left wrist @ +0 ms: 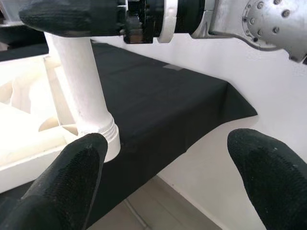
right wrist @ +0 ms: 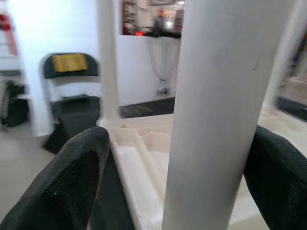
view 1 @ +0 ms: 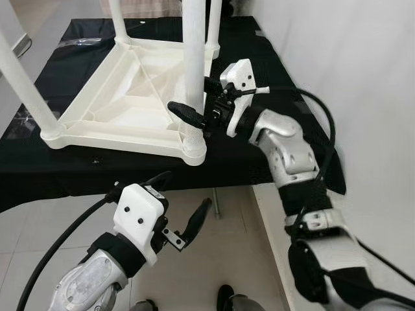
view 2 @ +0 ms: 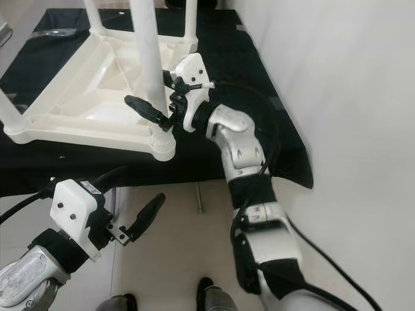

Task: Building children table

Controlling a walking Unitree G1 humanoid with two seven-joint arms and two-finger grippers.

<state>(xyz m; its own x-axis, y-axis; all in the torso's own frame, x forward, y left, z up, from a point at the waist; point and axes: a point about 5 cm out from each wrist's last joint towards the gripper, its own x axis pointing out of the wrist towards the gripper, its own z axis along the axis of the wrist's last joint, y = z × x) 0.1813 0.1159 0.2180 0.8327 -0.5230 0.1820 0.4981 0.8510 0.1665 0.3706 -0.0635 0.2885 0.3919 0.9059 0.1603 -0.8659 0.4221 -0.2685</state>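
A white plastic children's table (view 1: 123, 103) lies upside down on a black-covered bench (view 1: 78, 172), its legs pointing up. The near right leg (view 1: 193, 58) stands in its corner socket (view 1: 192, 148). My right gripper (view 1: 192, 97) is open and straddles this leg low down, one finger (view 1: 185, 113) in front and the other behind. In the right wrist view the leg (right wrist: 216, 110) fills the space between the pads, with a gap on one side. My left gripper (view 1: 185, 201) hangs open in front of the bench, holding nothing, and looks at the same corner (left wrist: 96, 129).
Three more legs rise from the other corners, one at the near left (view 1: 26, 91) and two at the back (view 1: 118, 16). A white wall (view 1: 363, 65) runs close along the right. Tiled floor (view 1: 214, 259) lies below the bench edge.
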